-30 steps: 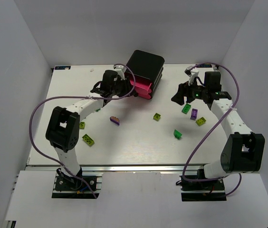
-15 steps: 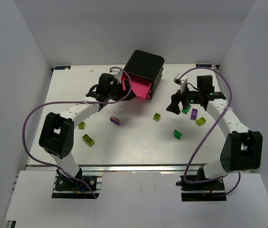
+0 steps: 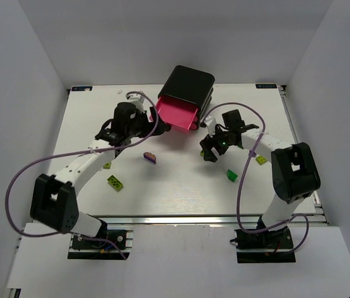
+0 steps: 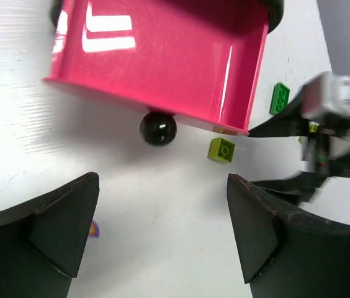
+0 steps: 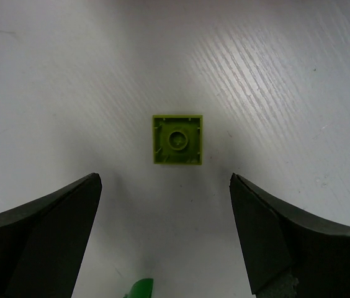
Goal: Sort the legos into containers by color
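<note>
The black box of containers (image 3: 190, 85) stands at the back with one pink drawer (image 3: 178, 113) pulled out; the drawer (image 4: 162, 56) looks empty, its black knob (image 4: 157, 128) free. My left gripper (image 3: 143, 126) is open just short of the knob, and its jaws (image 4: 162, 236) hold nothing. My right gripper (image 3: 210, 150) hangs open over a square yellow-green lego (image 5: 177, 139), which lies just ahead of the fingertips (image 5: 166, 230). Other legos on the table: purple (image 3: 150, 157), yellow-green (image 3: 115, 182), green (image 3: 231, 175).
Another yellow-green lego (image 3: 107, 164) lies by the left arm and one (image 3: 261, 159) beside the right forearm. A green lego (image 4: 280, 98) sits right of the drawer. Purple cables loop over both arms. White walls enclose the table.
The left gripper opened, let go of the knob and drew back left, leaving the drawer pulled out. The right arm swung left and came over the yellow-green lego.
</note>
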Robot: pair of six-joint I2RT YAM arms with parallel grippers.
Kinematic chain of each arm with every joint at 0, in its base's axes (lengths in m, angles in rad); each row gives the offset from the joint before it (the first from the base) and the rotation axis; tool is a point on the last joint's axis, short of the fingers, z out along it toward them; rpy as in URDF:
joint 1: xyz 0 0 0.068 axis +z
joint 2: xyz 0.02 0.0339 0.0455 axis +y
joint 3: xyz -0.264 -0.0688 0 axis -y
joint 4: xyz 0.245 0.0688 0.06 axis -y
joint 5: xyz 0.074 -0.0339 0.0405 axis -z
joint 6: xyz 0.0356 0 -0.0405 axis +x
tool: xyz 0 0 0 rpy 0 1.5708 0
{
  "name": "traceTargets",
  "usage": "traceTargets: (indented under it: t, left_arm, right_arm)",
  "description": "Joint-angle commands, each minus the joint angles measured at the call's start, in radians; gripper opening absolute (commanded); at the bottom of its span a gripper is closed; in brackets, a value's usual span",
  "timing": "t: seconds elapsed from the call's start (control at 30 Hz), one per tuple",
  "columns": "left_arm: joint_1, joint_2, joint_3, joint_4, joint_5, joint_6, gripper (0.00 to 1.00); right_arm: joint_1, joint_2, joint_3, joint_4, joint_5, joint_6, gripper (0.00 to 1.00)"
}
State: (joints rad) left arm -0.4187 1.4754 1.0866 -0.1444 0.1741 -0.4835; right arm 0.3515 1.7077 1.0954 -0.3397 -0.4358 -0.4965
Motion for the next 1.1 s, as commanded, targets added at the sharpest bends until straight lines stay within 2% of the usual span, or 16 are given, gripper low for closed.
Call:
traceTargets:
  t: [0.0,0.1,0.13,0.17,0.27,0.3,0.4,0.43,0.5,0.57,0.63,0.7,0.73,0.83,0.97,1.07]
  left_arm:
    - [0.008,-0.136,-0.063,-0.059,-0.12,-0.039,0.94]
    - [0.008,-0.231,-0.108,-0.167,-0.261,-0.11,0.96]
    - [0.008,-0.298,-0.126,-0.276,-0.363,-0.194,0.95]
    - [0.008,-0.299,-0.137,-0.277,-0.364,-0.194,0.95]
    - [0.008,-0.392,-0.178,-0.395,-0.464,-0.303,0.84]
    - [0.008,-0.414,-0.206,-0.427,-0.49,-0.375,0.77]
    - [0.017,-0.493,-0.258,-0.55,-0.565,-0.507,0.67]
    - [0.017,-0.533,-0.272,-0.595,-0.58,-0.542,0.62]
    - [0.017,-0.567,-0.3,-0.642,-0.614,-0.633,0.61]
    - [0.017,-0.608,-0.339,-0.687,-0.628,-0.674,0.66]
    - [0.017,-0.627,-0.362,-0.734,-0.637,-0.733,0.78]
    - [0.017,-0.633,-0.37,-0.759,-0.648,-0.767,0.84]
    - [0.017,-0.636,-0.381,-0.773,-0.648,-0.773,0.87]
    - [0.026,-0.63,-0.404,-0.762,-0.647,-0.773,0.93]
    - [0.046,-0.575,-0.427,-0.707,-0.616,-0.741,0.94]
    - [0.07,-0.477,-0.424,-0.666,-0.578,-0.701,0.94]
  right_arm:
    - [0.024,0.039,0.011,0.091,0.117,0.032,0.89]
    - [0.041,0.093,0.03,0.116,0.173,0.036,0.89]
    - [0.049,0.131,0.055,0.116,0.186,0.038,0.89]
    - [0.049,0.132,0.055,0.116,0.186,0.038,0.89]
    - [0.067,0.153,0.061,0.136,0.19,0.036,0.86]
    - [0.07,0.156,0.063,0.143,0.192,0.035,0.85]
    - [0.083,0.164,0.057,0.16,0.2,0.035,0.78]
    - [0.086,0.165,0.051,0.168,0.204,0.035,0.73]
    - [0.089,0.167,0.044,0.174,0.203,0.035,0.66]
    - [0.09,0.162,0.032,0.173,0.201,0.036,0.54]
    - [0.086,0.142,0.021,0.163,0.195,0.039,0.43]
    - [0.084,0.101,-0.006,0.157,0.187,0.038,0.32]
    - [0.081,0.083,-0.017,0.148,0.183,0.035,0.21]
    - [0.075,-0.003,-0.042,0.093,0.154,0.012,0.0]
    - [0.072,-0.138,-0.006,-0.025,-0.022,-0.046,0.0]
    - [0.075,-0.215,0.093,-0.097,-0.113,-0.074,0.0]
